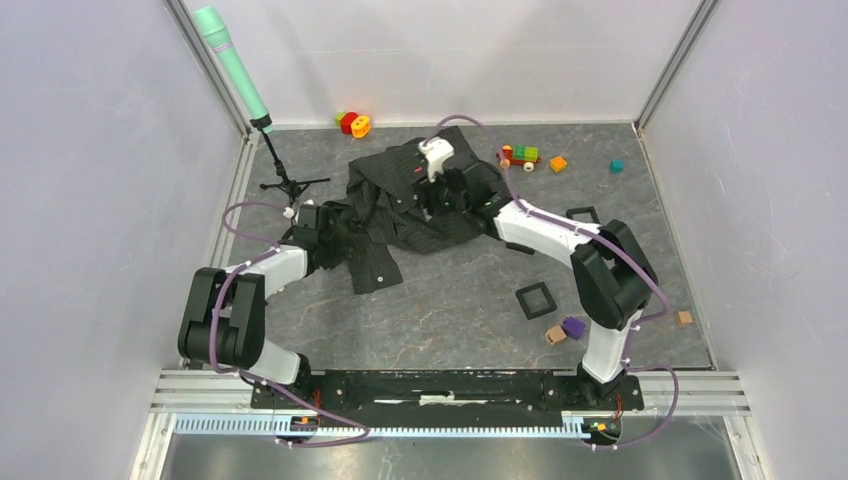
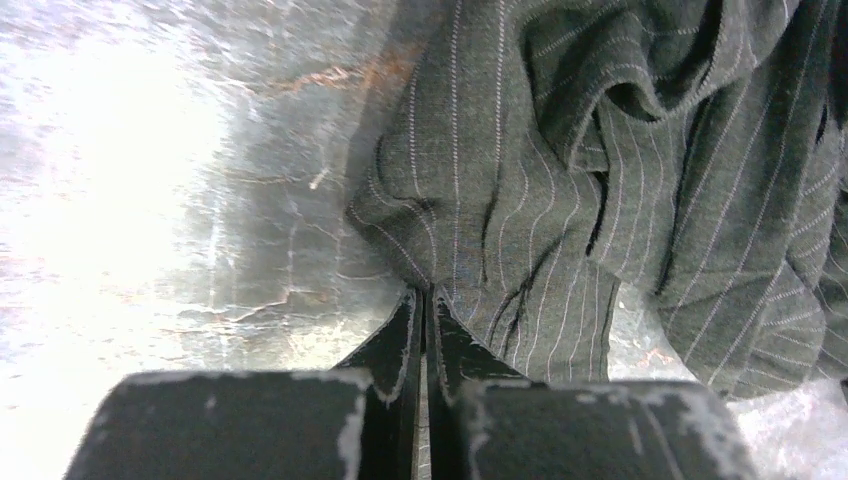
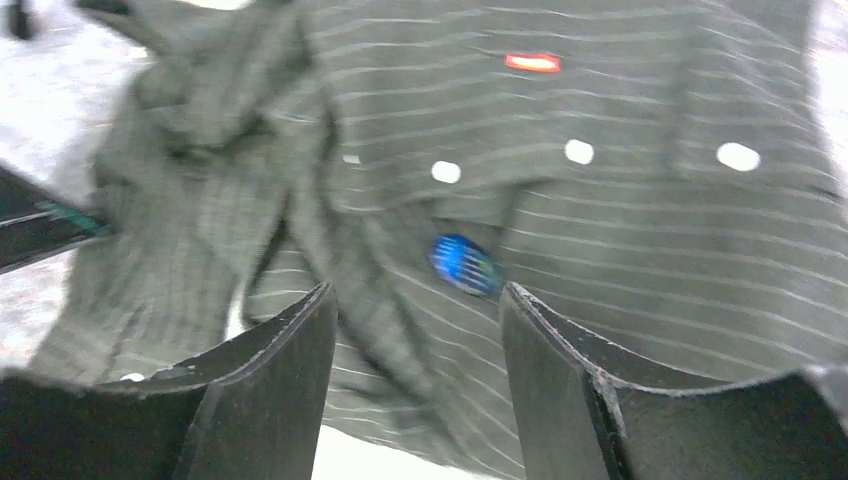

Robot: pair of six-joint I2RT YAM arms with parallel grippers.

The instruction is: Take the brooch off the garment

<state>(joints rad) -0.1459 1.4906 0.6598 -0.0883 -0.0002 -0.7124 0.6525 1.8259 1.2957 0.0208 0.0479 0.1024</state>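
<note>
The right tool [image 3: 418,292], its two dark fingers standing well apart with nothing between them, hangs over the pinstriped shirt [image 1: 390,215] crumpled on the grey surface [image 1: 450,300]. The blue brooch [image 3: 463,263] lies just ahead of the fingertips and a little toward the tool's right finger. The pin sits on the cloth below a row of white buttons [image 3: 446,172], with the red tag [image 3: 532,63] farther ahead. In the blurred wrist view the brooch reads as a small oval whose long axis slants from the near right to the far left of the tool, though the blur leaves the exact tilt uncertain. It is not centred in the gap, so a clean pinch would seem to call for a short reach forward and a slight shift to the right before the fingers come together. The left tool [image 2: 423,300], out at the shirt's left edge and well away from the brooch, has its fingers pressed together. They appear to be clamped on a fold of the striped cloth at their tips, a hold that looks meant to anchor the garment. The right arm is plainly the nearer of the two to the brooch, which remains fastened to the shirt.
</note>
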